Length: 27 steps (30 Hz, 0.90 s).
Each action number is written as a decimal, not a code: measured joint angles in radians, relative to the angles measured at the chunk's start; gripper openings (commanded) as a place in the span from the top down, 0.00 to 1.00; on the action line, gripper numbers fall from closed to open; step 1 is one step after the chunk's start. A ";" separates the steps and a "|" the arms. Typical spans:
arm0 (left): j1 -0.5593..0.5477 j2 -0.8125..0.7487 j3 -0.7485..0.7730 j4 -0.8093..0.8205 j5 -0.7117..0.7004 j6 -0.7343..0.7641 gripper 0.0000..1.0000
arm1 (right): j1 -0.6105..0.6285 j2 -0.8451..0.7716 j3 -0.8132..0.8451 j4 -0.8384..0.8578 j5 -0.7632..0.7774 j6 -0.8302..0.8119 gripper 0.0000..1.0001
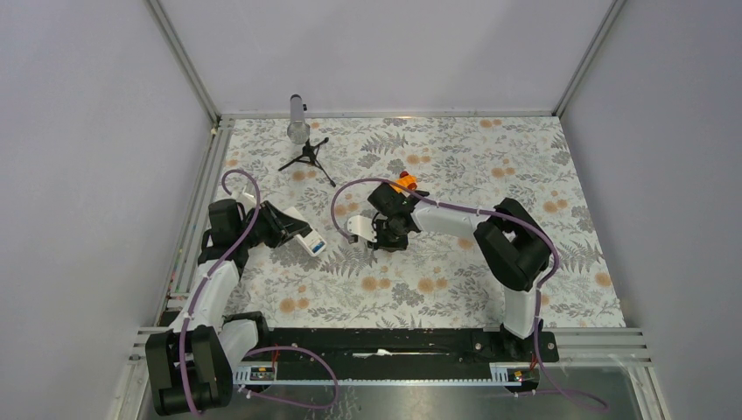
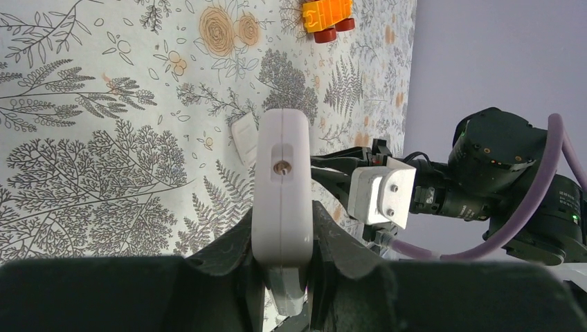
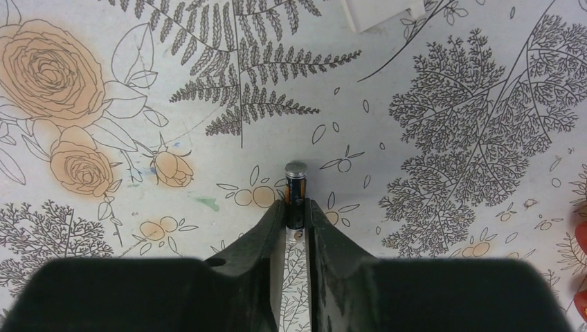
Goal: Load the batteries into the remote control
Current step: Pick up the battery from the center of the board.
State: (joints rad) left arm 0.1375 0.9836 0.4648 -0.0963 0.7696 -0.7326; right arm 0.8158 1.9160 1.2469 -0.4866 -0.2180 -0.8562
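My left gripper [image 1: 291,229] is shut on the white remote control [image 1: 306,238] and holds it edge-on above the table. In the left wrist view the remote [image 2: 280,180] stands between the fingers of that gripper [image 2: 280,232]. A blue patch [image 1: 316,248] shows at the remote's free end; I cannot tell whether it is the blue battery. My right gripper [image 1: 386,238] is shut on the dark battery [image 3: 296,190], which sticks out past the tips of that gripper [image 3: 296,216], close above the table.
A small flat white cover piece [image 1: 359,227] lies between the two grippers and shows in the left wrist view [image 2: 244,138]. An orange toy car [image 1: 402,184] sits behind the right gripper. A small black tripod [image 1: 304,153] stands at the back left.
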 measured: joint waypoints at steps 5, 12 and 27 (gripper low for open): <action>0.000 0.000 0.000 0.000 0.010 0.000 1.00 | -0.007 0.011 0.017 -0.015 -0.010 0.000 0.98; -0.003 0.000 0.000 0.003 0.032 0.002 1.00 | -0.007 -0.004 0.003 -0.006 0.000 0.000 1.00; -0.321 0.267 -0.018 0.293 0.029 -0.137 1.00 | -0.006 -0.331 -0.145 0.001 0.051 0.015 1.00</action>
State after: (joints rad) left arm -0.1833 1.2510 0.4473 0.1967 0.7986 -0.8692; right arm 0.8097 1.5852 1.1015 -0.4858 -0.1669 -0.8413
